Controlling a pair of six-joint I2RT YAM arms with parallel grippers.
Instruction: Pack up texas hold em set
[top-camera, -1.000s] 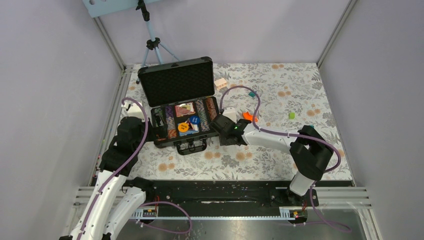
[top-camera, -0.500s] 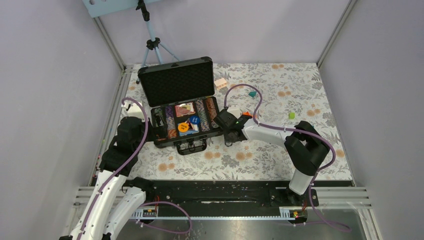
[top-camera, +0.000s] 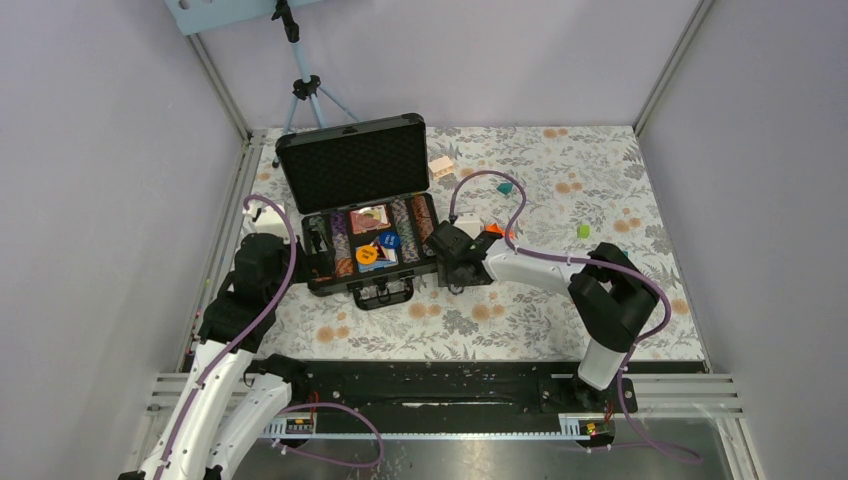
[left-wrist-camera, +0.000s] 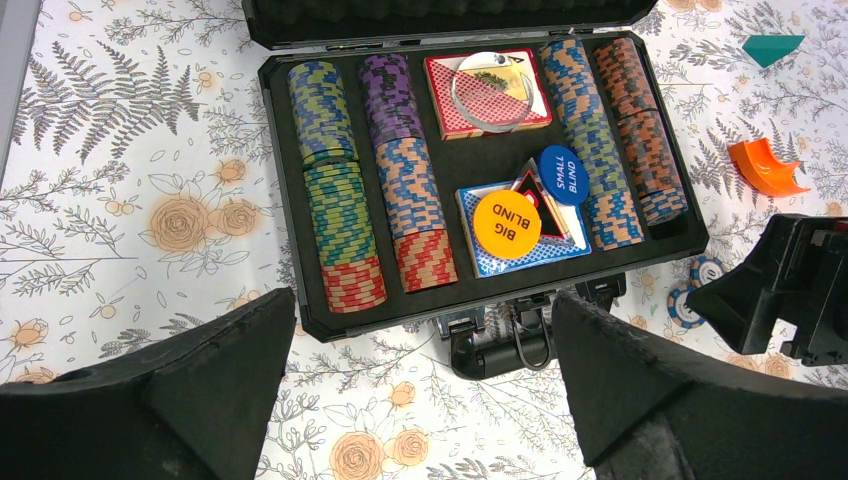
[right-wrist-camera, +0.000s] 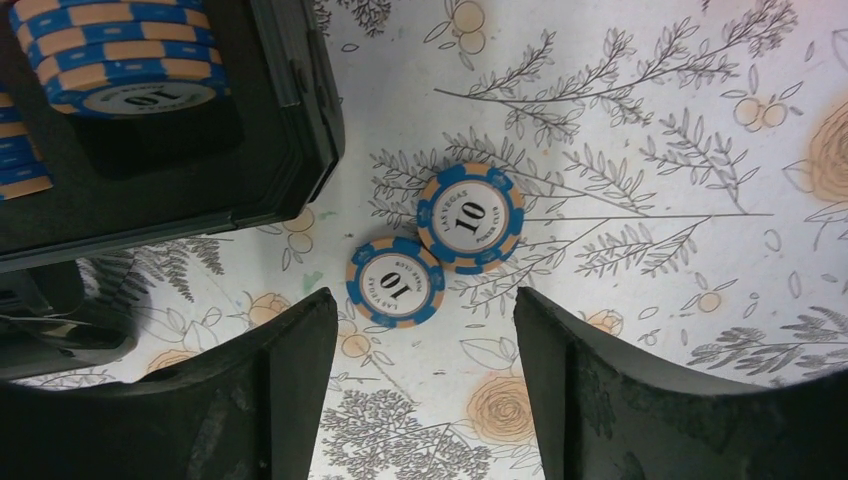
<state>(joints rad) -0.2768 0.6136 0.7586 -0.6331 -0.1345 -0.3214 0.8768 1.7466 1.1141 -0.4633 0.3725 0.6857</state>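
Note:
The black briefcase (top-camera: 352, 165) lies open at the table's left with its lid up. Its foam tray (left-wrist-camera: 300, 300) holds rows of striped poker chips (left-wrist-camera: 340, 190), a red card deck (left-wrist-camera: 450, 110) and a blue card deck (left-wrist-camera: 560, 240). Orange (left-wrist-camera: 507, 224) and blue (left-wrist-camera: 562, 175) blind discs lie on the blue deck. Two blue-and-orange chips (right-wrist-camera: 470, 217), (right-wrist-camera: 395, 281) lie on the cloth beside the case's right corner. My right gripper (right-wrist-camera: 422, 300) is open and empty just short of them. My left gripper (left-wrist-camera: 422, 300) hangs open and empty over the case's left end.
An orange curved block (top-camera: 497, 232) sits just behind my right wrist. A teal block (top-camera: 505, 187), a green block (top-camera: 583, 231) and a pale block (top-camera: 441, 165) lie farther back. A tripod (top-camera: 300, 85) stands behind the case. Enclosure walls border the table.
My right gripper's jaws have spread wider, and the right arm has shifted slightly back beside the case. The left arm has not moved.

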